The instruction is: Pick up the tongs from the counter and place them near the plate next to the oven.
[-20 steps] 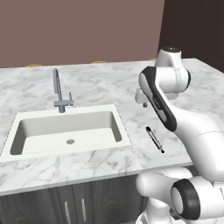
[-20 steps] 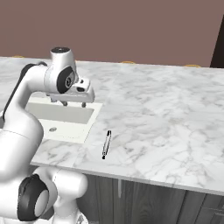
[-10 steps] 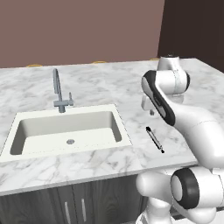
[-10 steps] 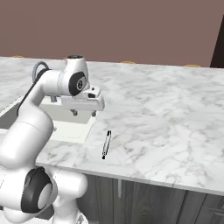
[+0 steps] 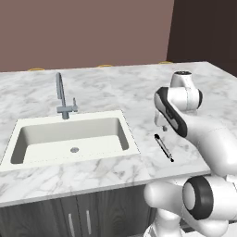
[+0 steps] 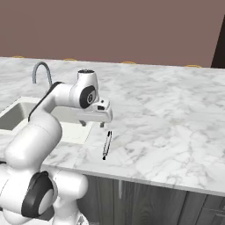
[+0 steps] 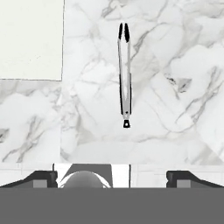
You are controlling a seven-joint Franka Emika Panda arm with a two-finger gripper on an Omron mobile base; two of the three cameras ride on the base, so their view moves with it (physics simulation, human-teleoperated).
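Note:
The tongs (image 5: 163,147) lie flat on the white marble counter (image 5: 115,88), just right of the sink and near the front edge; they are slim, silver and black. My gripper (image 6: 92,124) hovers open over the counter, above the tongs (image 6: 107,145) and slightly toward the sink, with nothing between its fingers. In the hand view the tongs (image 7: 125,74) lie straight ahead of the gripper (image 7: 112,177), their two black tips pointing away. In the left base view the gripper (image 5: 161,126) hangs just above the tongs' far end. The plate and the oven are out of view.
The cream sink (image 5: 69,134) is set into the counter to the left, with the grey faucet (image 5: 62,97) behind it. Its corner (image 7: 30,39) shows at the upper left of the hand view. Marble counter (image 6: 167,110) stretches to the right.
The arm has swung from over the sink's edge toward the tongs and lowered, so the open gripper now hangs above them. The tongs have not moved.

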